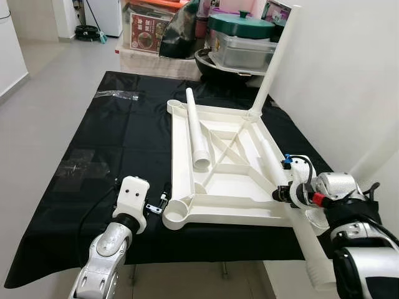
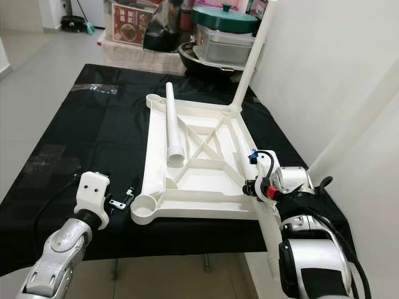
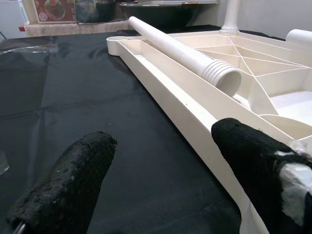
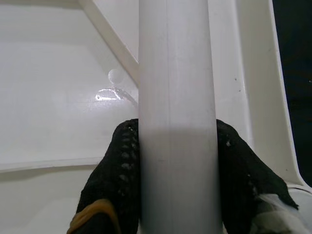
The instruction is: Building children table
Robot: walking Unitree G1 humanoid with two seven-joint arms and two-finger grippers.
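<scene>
A white plastic table top [image 1: 212,215] lies upside down on the black-covered table [image 1: 112,143]. One white leg [image 1: 274,56] stands upright in its far right corner. A loose leg [image 1: 196,131] rests along the top's left side, threaded end toward me. My right gripper [image 1: 282,193] is shut on another white leg [image 4: 178,97] at the near right corner; that leg [image 1: 308,246] slants out past the table's near edge. My left gripper [image 3: 163,136] is open just left of the near left corner socket [image 1: 176,215], with nothing between its fingers.
Beyond the table's far end stand stacked boxes [image 1: 149,28], a lidded container with a green-lidded pot [image 1: 240,28] and a dark wok. A white wall [image 1: 349,75] runs close along the right. Clear plastic wrappers [image 1: 118,94] lie on the cloth at left.
</scene>
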